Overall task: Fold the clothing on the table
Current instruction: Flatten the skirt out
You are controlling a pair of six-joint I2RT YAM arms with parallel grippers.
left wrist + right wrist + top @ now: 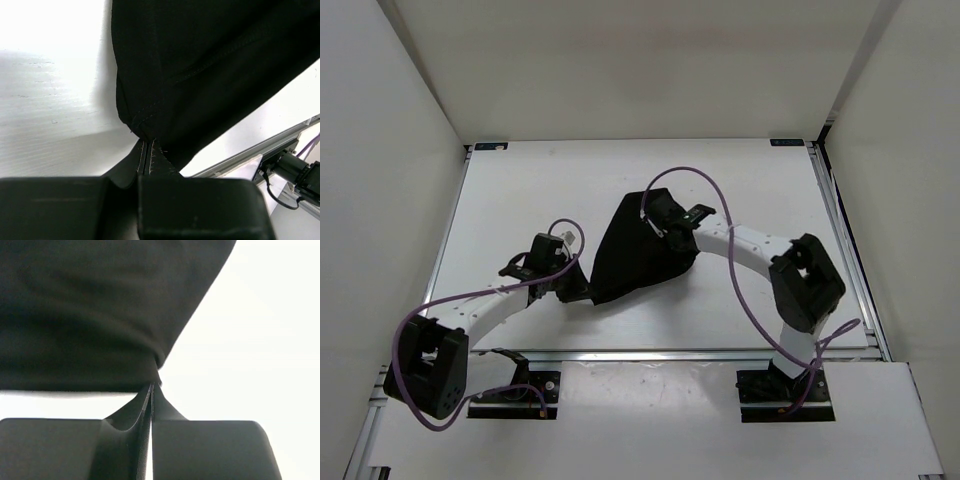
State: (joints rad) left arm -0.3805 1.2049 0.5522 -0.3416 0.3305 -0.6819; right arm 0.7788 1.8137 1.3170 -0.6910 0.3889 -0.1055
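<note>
Clothing (638,252) sits mid-table, strung between the two arms as a dark, roughly triangular sheet; part of it looks raised off the table (520,195), but whether its lower edge rests on the surface cannot be told. Left gripper (146,145): jaws pressed together on a stitched corner, with only a sliver of fabric caught at the very tips. Right gripper (152,386): jaws likewise together, nipping the fabric edge at the tips, the rest spreading away above. Main risk, as judged: both holds are shallow, so a sharp pull or the arms drawing apart too far could tug a corner free, and the clothing would drop in a heap and need re-grasping. Second risk: the two pinched points sit at different heights and angles, so carrying them over unevenly would likely lay a skewed fold with edges not matching. Third: soft fabric sags between the holds; lowering it too fast may trap a wrinkle or a doubled flap underneath. Fourth: the purple cable (695,175) loops close to the right gripper and the upper edge of the clothing, and could brush or catch the fabric during a sweep. The near rail (650,353) lies close by the left hold; dragging that way might snag the hem.
</note>
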